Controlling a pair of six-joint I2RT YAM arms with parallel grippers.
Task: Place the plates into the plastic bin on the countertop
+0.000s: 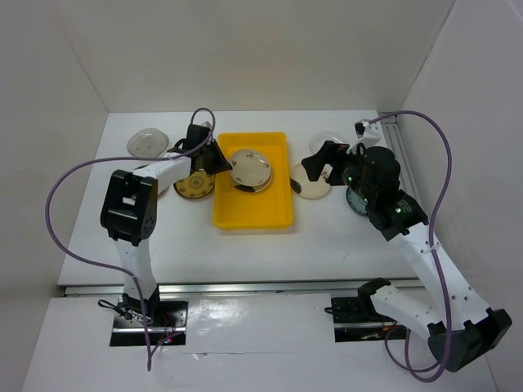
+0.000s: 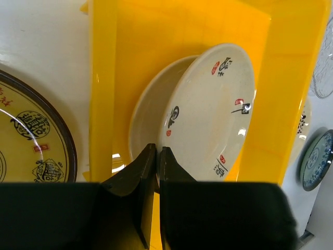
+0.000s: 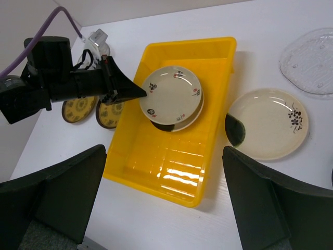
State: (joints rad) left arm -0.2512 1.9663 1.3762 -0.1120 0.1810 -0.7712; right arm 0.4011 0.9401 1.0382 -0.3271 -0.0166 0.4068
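From above, your left gripper (image 1: pixel 219 160) pinches a cream plate (image 1: pixel 249 168) at its 9 o'clock rim, over the plastic bin (image 1: pixel 253 220). Left wrist: the fingers (image 2: pixel 130 177) clamp that thin edge, probably slick and brittle. Right wrist: your right gripper (image 3: pixel 164 156) gapes wide, with a patched plate (image 3: pixel 268 125) at 2 o'clock.

Plastic bin (image 3: pixel 161 169): bright yellow. Upper plate in bin (image 3: pixel 171 95): cream, black and red marks. Left-of-bin plate (image 2: pixel 28 140): yellow, brown rim. Right-of-bin plate (image 3: pixel 270 125): cream, dark patch
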